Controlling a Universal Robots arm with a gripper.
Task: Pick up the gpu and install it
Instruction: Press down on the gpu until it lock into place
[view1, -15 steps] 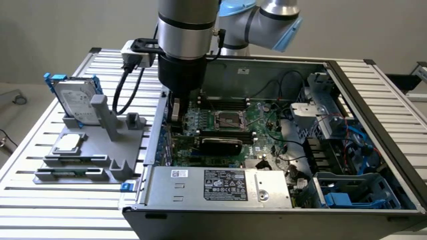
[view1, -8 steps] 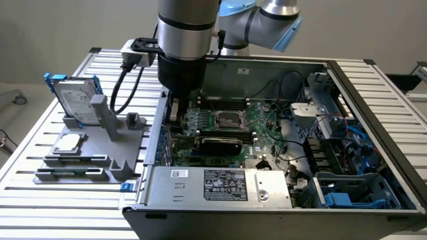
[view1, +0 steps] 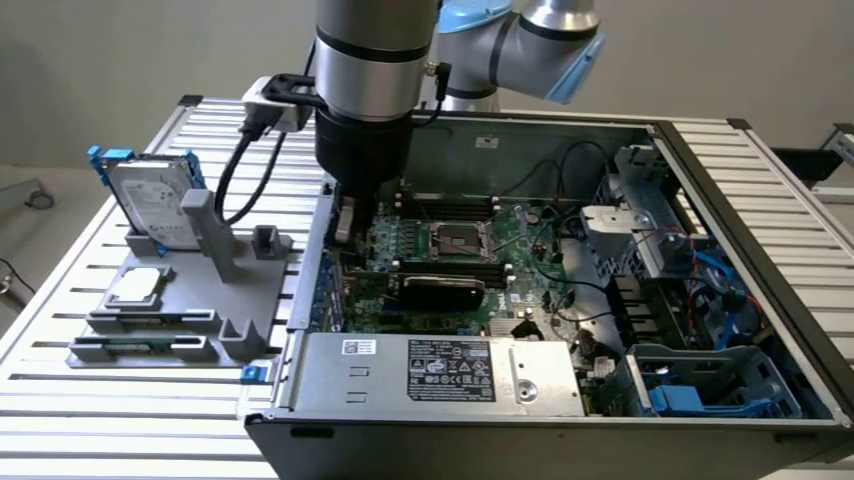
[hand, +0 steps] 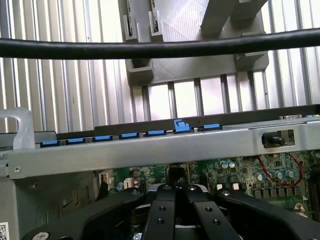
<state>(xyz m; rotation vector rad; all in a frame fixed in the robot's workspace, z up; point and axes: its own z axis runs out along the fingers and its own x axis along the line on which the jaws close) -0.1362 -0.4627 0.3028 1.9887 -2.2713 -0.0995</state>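
Lowered into the open computer case (view1: 747, 200), the gripper (view1: 350, 225) stands over the motherboard (view1: 534, 250) by the case's wall on the exterior view's left; whether its fingers grip anything cannot be told here, and the gpu (view1: 438, 290), a glossy black rounded shroud, sits on the motherboard just below the processor socket (view1: 458, 240), near the gripper, while the grey fixture (view1: 174, 300) outside the case carries a hard drive (view1: 150, 200) upright and a silver processor chip (view1: 138, 286) lying flat. From the wrist view, the gripper (hand: 181, 192) has its black fingers (hand: 165, 210) drawn together, seemingly clenched, above the green motherboard (hand: 240, 175), behind the case's metal rail (hand: 150, 150) with blue clips (hand: 181, 125).
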